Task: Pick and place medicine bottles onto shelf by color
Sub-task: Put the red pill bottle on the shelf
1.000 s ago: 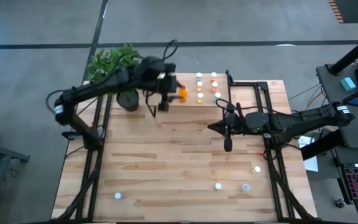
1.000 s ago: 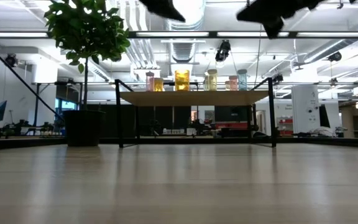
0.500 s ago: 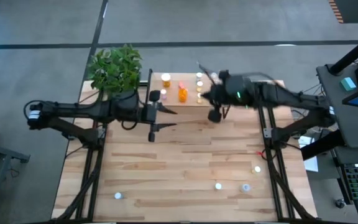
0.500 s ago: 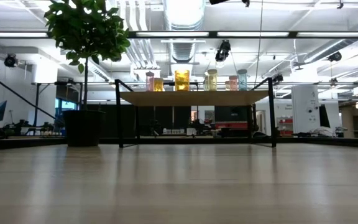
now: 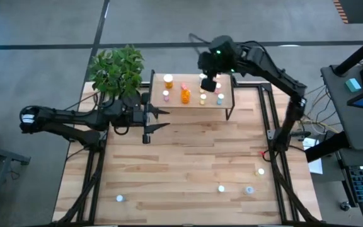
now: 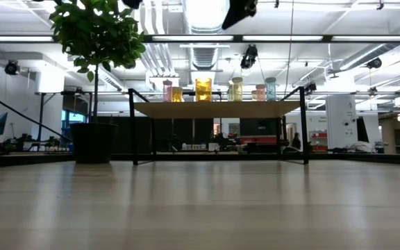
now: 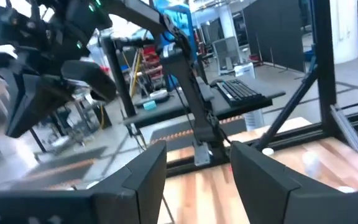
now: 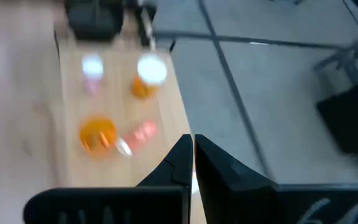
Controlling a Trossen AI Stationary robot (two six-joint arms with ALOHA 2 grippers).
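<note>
With my right claw [image 5: 210, 84] pressed together and empty above the shelf [image 5: 227, 101] at upper centre, and my left claw [image 5: 149, 120] spread beside it, I should descend carefully among the medicine bottles [image 5: 185, 95], avoiding topples.

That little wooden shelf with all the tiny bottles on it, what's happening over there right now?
The right arm's claw hangs shut and empty over the small wooden shelf with black legs, where pale-capped medicine bottles stand around a larger orange bottle. The left claw waits open and empty over the big wooden table, near the potted plant. A few small loose bottles sit at the table's near edge.
</note>
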